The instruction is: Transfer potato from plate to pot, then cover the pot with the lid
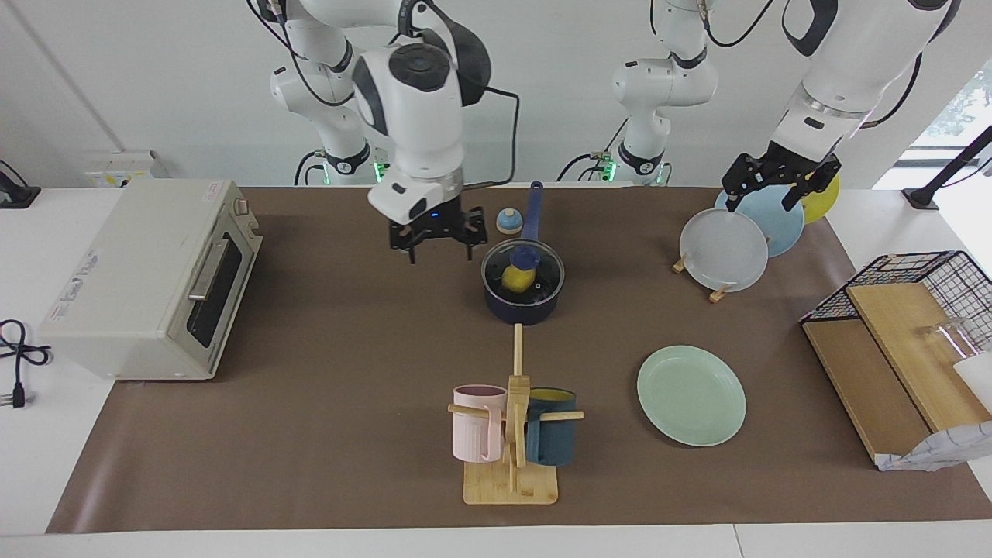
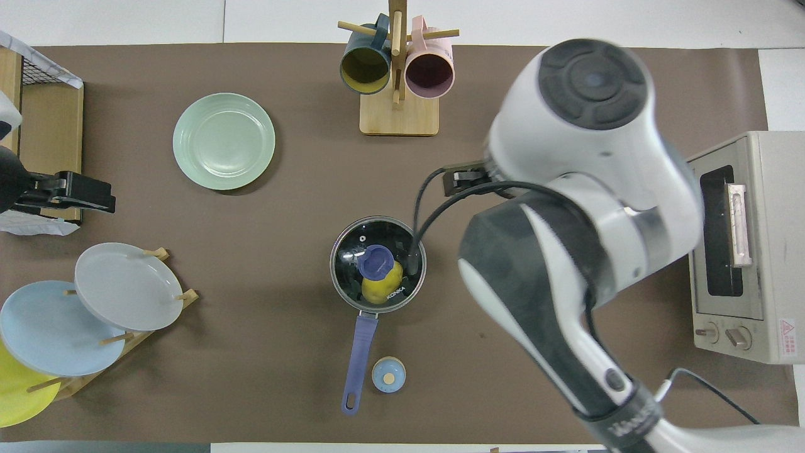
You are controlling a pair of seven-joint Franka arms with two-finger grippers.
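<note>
The dark blue pot [image 1: 523,311] stands mid-table with its long handle [image 2: 358,349] pointing toward the robots. The clear glass lid [image 1: 545,269] with a blue knob [image 2: 375,262] sits on the pot. The yellow potato [image 1: 515,280] shows through the glass inside the pot, also in the overhead view [image 2: 382,290]. The mint-green plate [image 1: 690,395] lies empty, farther from the robots, toward the left arm's end. My right gripper [image 1: 439,252] is open and empty, raised just beside the pot. My left gripper [image 1: 762,200] is open and empty over the plate rack.
A toaster oven [image 1: 147,279] stands at the right arm's end. A wooden mug rack [image 1: 511,434] with two mugs stands farther from the robots than the pot. A rack of upright plates [image 1: 728,248], a small blue-topped wooden object [image 1: 508,222] and a wire basket with wooden boards [image 1: 914,325] are also here.
</note>
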